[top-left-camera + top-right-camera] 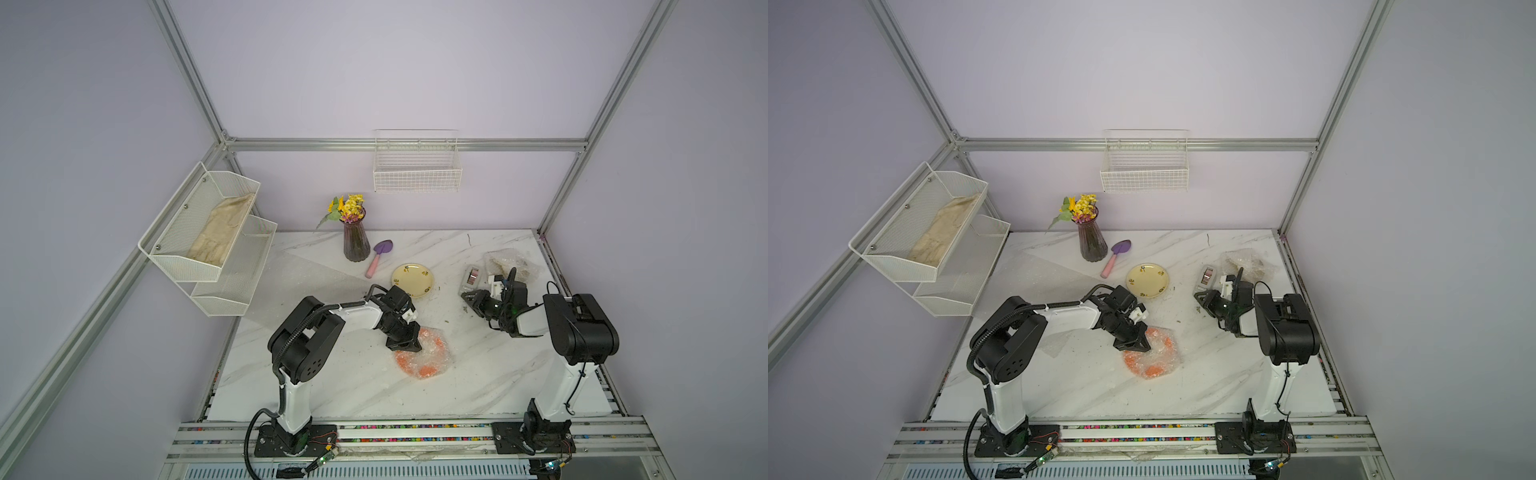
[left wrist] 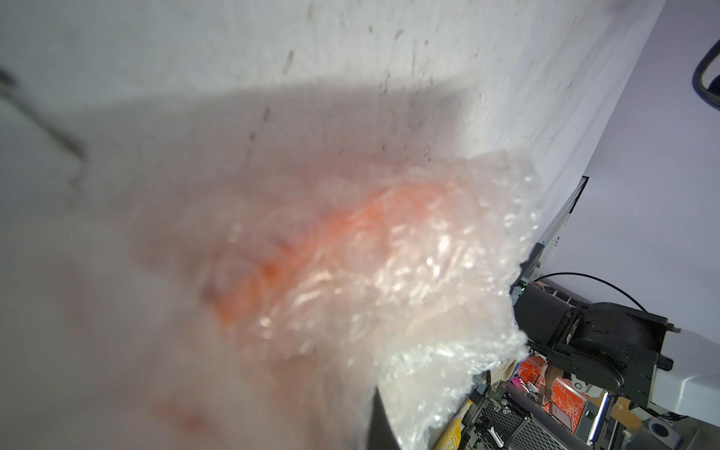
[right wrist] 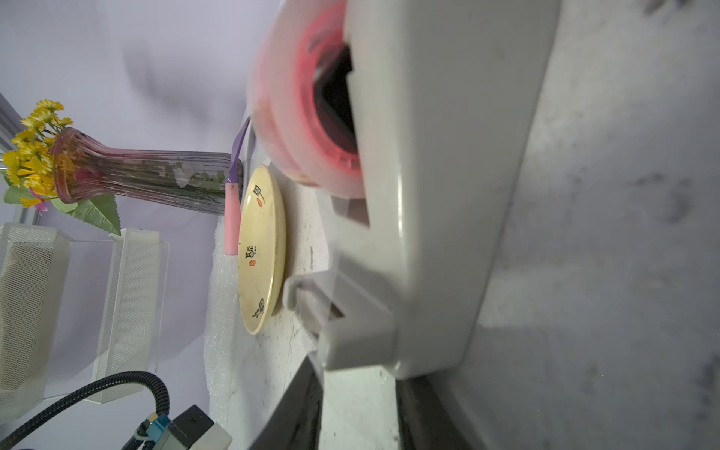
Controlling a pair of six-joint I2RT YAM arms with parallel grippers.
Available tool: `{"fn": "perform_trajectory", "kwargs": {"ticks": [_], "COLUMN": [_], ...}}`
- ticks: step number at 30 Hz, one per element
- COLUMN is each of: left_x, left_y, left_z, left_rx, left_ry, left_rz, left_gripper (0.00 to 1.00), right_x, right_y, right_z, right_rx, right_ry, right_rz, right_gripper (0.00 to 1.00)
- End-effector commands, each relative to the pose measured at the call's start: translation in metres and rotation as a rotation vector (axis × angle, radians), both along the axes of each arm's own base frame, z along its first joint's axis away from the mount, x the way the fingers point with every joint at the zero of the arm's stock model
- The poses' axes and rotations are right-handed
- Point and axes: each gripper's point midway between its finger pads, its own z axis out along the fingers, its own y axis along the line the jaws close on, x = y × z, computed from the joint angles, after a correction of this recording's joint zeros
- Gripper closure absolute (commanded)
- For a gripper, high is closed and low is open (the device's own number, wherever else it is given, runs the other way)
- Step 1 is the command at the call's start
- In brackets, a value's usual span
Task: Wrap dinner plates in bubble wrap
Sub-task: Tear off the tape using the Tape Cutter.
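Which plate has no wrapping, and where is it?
On the white marble table, find the purple glass vase holding yellow flowers. Beside it lies a pink-handled purple trowel, then a round yellow plate with dark markings: the only plate lying bare.

No legible text (yellow plate [image 3: 261, 249] bears unreadable dark marks).

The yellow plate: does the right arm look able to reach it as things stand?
Probably yes. The yellow plate lies uncovered, with bare table between it and the right claw; the tape dispenser stands beside that path.
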Motion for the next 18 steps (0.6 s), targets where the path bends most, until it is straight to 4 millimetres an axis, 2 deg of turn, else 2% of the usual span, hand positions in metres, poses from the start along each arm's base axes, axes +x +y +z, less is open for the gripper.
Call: {"fn": "perform_trajectory", "kwargs": {"ticks": [1,5,8,14,16,18], "left_x": [-0.025,-0.026,-0.027,-0.029,-0.03,-0.031], "left_y": [0.036,0.036,0.037,0.039,0.04,0.041], "left_z": [-0.054,-0.054,-0.055,-0.058,-0.058,-0.058], "left_rx": [0.219,0.219,0.221,0.224,0.226,0.228], "left_ry": [0.085,0.085,0.086,0.093,0.092,0.095], "left_rz": [0.005,0.004,0.004,0.007,0.008,0.008], "left_gripper": [0.95,0.96,0.96,0.96,0.96,0.96], "right_x": [0.019,0.016,0.004,-0.044,-0.053,-0.052], "right_y": [-0.004,-0.007,-0.008,-0.021,-0.026,-0.027], "right_z": [0.019,0.006,-0.02,-0.081,-0.091,-0.091], "right_rx": [-0.002,-0.02,-0.029,-0.061,-0.083,-0.087], "right_ry": [-0.081,0.008,0.209,0.587,0.63,0.62], "right_rz": [-0.028,-0.041,-0.066,-0.186,-0.213,-0.219], "right_gripper": [0.75,1.0,1.0,1.0,1.0,1.0]}}
